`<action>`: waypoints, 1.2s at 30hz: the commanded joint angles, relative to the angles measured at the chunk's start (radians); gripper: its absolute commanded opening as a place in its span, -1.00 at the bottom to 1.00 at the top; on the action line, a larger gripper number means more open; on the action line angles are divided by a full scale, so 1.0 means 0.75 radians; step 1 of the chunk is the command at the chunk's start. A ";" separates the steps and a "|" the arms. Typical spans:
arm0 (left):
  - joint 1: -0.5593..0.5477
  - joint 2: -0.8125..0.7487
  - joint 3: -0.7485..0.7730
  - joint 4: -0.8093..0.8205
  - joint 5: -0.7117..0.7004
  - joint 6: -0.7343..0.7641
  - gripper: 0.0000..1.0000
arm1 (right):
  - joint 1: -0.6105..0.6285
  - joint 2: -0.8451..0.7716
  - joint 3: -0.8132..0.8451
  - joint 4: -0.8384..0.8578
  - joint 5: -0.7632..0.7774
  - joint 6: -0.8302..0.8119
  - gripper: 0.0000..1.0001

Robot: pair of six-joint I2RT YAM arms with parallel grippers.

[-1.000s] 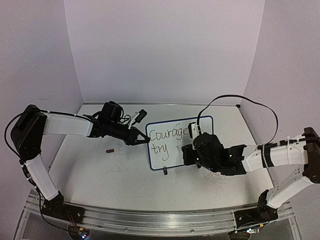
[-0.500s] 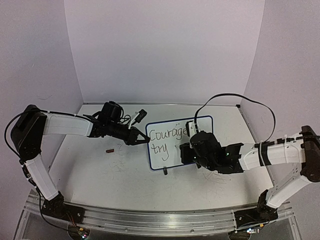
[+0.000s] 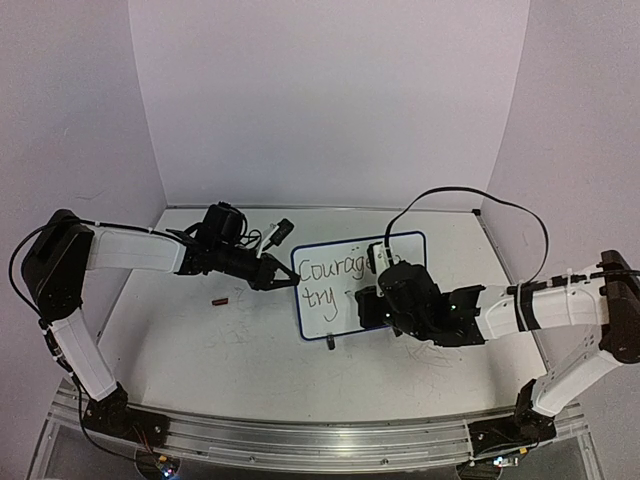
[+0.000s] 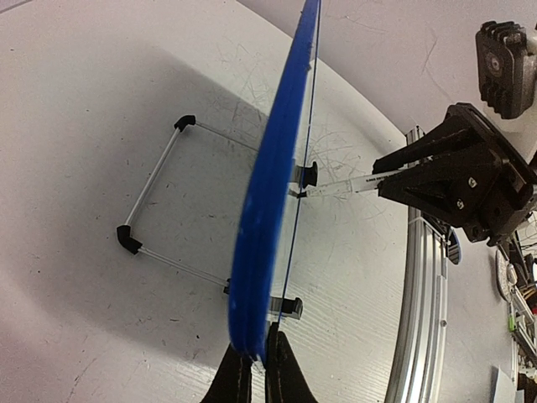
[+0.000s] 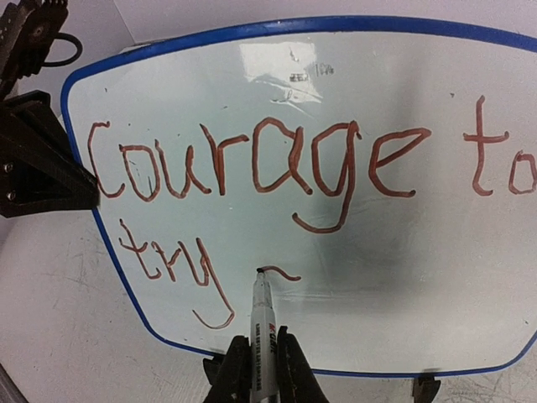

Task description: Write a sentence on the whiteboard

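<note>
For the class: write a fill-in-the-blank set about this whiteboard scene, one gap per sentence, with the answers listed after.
1. The right gripper is shut on a ____, its tip on the whiteboard.
2. The left gripper clamps the whiteboard's ____ frame at one edge.
3. The top line of the sentence reads "Courage ____".
4. Below it stands the word ____.
Missing words: marker; blue; to; try.

A robotics lab cell: plain pale walls (image 3: 330, 100) box in a scratched tabletop (image 3: 250, 350) edged by an aluminium rail (image 3: 300, 440).
</note>
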 commanded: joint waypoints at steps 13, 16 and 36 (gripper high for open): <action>-0.012 -0.027 -0.026 -0.090 -0.035 0.065 -1.00 | -0.002 -0.018 -0.057 -0.022 0.038 0.061 -1.00; -0.012 -0.027 -0.026 -0.090 -0.036 0.065 -1.00 | -0.003 -0.022 -0.056 -0.033 0.043 0.062 -1.00; -0.012 -0.031 -0.026 -0.089 -0.038 0.065 -1.00 | -0.006 -0.043 -0.011 -0.046 0.133 0.034 -1.00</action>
